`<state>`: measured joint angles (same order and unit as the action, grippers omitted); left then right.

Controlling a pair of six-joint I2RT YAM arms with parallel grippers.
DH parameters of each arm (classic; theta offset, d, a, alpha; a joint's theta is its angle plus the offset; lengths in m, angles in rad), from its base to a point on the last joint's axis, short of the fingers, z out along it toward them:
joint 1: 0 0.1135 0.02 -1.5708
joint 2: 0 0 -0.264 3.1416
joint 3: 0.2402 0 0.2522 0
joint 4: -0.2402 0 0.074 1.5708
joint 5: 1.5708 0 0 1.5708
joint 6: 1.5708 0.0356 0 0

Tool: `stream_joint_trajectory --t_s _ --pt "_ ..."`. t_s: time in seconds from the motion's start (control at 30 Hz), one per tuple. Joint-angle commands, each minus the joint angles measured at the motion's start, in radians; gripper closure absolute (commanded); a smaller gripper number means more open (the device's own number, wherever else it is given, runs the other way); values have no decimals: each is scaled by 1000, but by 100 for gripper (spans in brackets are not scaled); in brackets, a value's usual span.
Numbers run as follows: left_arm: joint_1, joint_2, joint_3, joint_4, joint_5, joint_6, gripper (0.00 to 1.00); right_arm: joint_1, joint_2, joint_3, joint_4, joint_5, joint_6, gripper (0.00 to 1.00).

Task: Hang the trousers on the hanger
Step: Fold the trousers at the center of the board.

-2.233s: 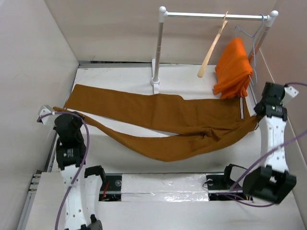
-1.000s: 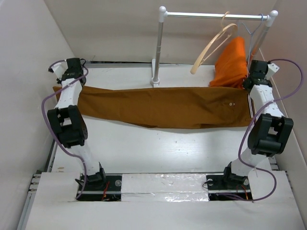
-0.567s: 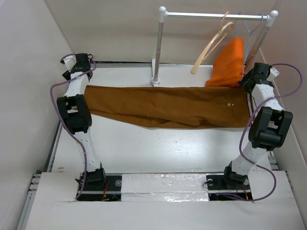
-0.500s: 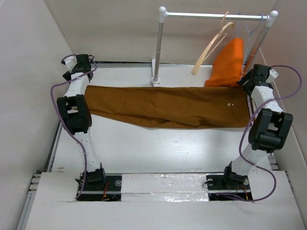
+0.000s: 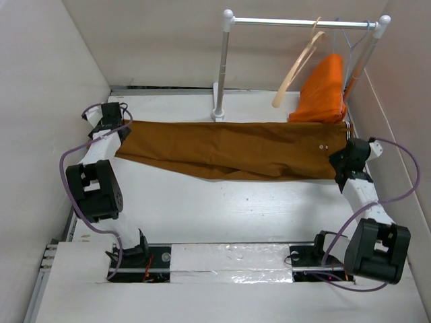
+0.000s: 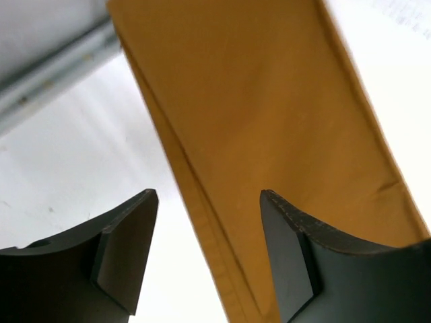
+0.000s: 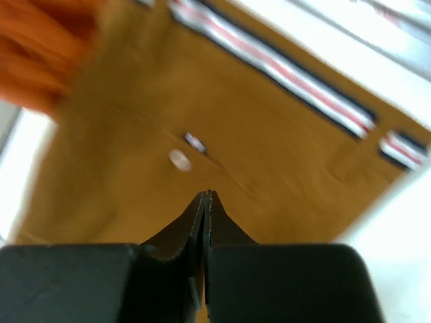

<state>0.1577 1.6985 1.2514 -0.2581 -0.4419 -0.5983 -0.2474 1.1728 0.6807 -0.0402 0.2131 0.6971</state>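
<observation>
The trousers (image 5: 236, 145) lie flat on the surface (image 5: 236, 208) near the hanger (image 5: 296, 64), probably limp and slide-prone, so best gripped at the firmer waistband (image 7: 283, 74), where the right pincer (image 7: 204, 198) sits pressed together while the left pincer (image 6: 209, 195) gapes apart over the leg ends (image 5: 128, 138).

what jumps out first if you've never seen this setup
The long rust-brown trousers dominate, laid flat across the white table from side to side. Behind them, a bright orange garment and a pale wooden hanger hang from the rail at the far right. The left pincer stands open over the edge of a trouser leg, and the right pincer is shut near the striped waistband.
</observation>
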Motion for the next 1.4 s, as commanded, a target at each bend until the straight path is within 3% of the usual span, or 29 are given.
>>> stream_joint_trajectory --t_s 0.0,0.1,0.13,0.17,0.2,0.3,0.57,0.63,0.67,0.7,0.77,0.8,0.87,0.9,0.93,1.07,1.23,1.37 --pt "64 -57 -85 37 171 -75 40 11 -68 -108 135 -56 10 100" --pt "65 -65 -148 48 201 -83 38 11 -111 -226 215 -64 -7 100" --pt "65 -60 -152 48 207 -83 37 11 -101 -266 232 -72 -14 94" --pt "65 -50 -152 42 218 -83 36 -13 -87 -274 240 -108 -25 85" --pt "65 -31 -150 39 229 -83 36 -48 -69 -280 253 -138 -31 62" --pt "65 13 -152 36 270 -87 27 -99 23 -279 267 -251 -56 33" --pt "65 82 -147 62 319 -84 27 -121 151 -274 364 -303 -21 20" --pt "65 99 -139 63 328 -84 32 -121 203 -229 349 -308 -15 28" --pt "65 102 -139 69 327 -84 34 -121 211 -218 341 -302 -15 41" --pt "65 111 -139 71 322 -83 41 -121 212 -211 338 -297 -11 63" --pt "65 124 -132 72 313 -72 52 -110 185 -222 341 -276 -5 75" --pt "65 138 -126 72 313 -69 66 -110 167 -228 336 -259 -4 83" --pt "65 148 -104 57 313 -64 81 -110 101 -250 321 -222 -7 89" --pt "65 150 -101 57 305 -66 96 -110 78 -257 303 -218 -11 94" --pt "65 147 -102 59 301 -66 100 -110 55 -262 290 -184 -14 96" --pt "65 107 -124 37 247 -38 100 -139 -95 -293 208 -130 -50 100" --pt "65 53 -174 -46 111 -17 100 -275 -271 -337 103 -210 -102 100" --pt "65 -37 -245 -69 112 -20 100 -389 -478 -362 -45 -288 -175 100"
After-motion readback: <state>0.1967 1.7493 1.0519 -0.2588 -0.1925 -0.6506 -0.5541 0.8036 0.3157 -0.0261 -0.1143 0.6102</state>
